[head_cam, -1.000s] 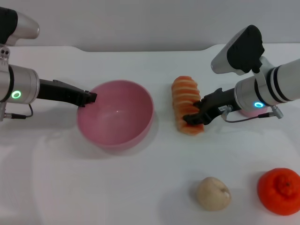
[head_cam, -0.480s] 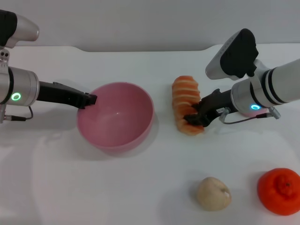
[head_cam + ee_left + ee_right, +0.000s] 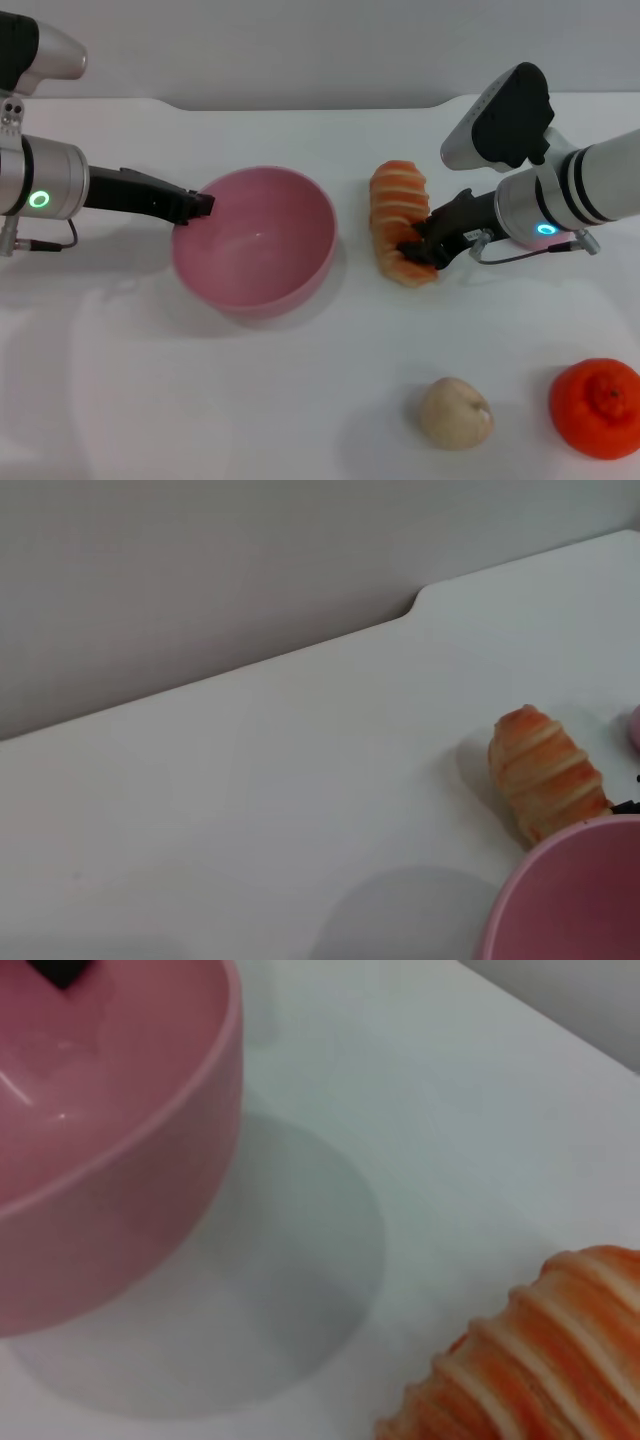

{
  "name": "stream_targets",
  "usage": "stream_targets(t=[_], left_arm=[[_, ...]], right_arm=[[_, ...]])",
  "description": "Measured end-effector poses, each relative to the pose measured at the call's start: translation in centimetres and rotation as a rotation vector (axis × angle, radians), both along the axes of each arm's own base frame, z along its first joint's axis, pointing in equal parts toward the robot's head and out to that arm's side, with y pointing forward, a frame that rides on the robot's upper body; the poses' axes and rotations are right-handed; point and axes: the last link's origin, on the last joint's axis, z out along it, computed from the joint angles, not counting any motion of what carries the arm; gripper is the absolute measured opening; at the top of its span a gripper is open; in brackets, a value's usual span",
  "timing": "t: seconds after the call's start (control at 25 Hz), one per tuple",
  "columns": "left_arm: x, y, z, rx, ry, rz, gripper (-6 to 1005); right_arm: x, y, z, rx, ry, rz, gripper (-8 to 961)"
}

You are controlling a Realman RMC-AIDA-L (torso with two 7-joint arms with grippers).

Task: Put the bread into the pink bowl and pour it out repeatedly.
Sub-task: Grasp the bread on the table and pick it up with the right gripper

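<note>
My right pincer [image 3: 418, 247] is closing on the near end of the bread [image 3: 400, 222], which lies on the counter [image 3: 300, 400] just beside the pink bowl [image 3: 255, 240], not yet inside. My left pincer [image 3: 196, 206] grips the bowl's rim, so it is steady. I judge this an early stage: lift bread, drop in bowl, pour, etc. all remain.

Head view overhead; both close wrist views sharing bread [image 3: 401, 223].

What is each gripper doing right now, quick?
Left gripper: shut on the rim of the round glossy pink plastic bowl.
Right gripper: closing on the ridged orange-brown bread loaf.
</note>
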Motion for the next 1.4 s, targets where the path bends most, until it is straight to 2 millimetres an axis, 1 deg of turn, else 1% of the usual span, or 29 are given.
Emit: stream_targets(t=[0.52,0.64,0.96,1.2,1.4], left_arm=[[0.1,0.0,0.0,-0.003,-0.003,-0.002,54],[0.1,0.0,0.0,-0.004,-0.003,-0.002,54],[0.1,-0.1,0.0,-0.012,-0.003,-0.002,55],[0.1,-0.1,0.0,-0.012,-0.003,-0.002,56],[0.2,0.0,0.0,-0.013,-0.002,-0.005,56]], right_arm=[[0.1,0.2,0.2,0.022,-0.001,0.006,210],[0.1,0.2,0.2,0.023,-0.001,0.004,165],[0.2,0.1,0.3,0.037,0.025,-0.001,156],[-0.2,0.5,1.1,0.101,0.056,0.017,150],[-1.6,0.9,2.9,0.203,0.124,0.075,141]])
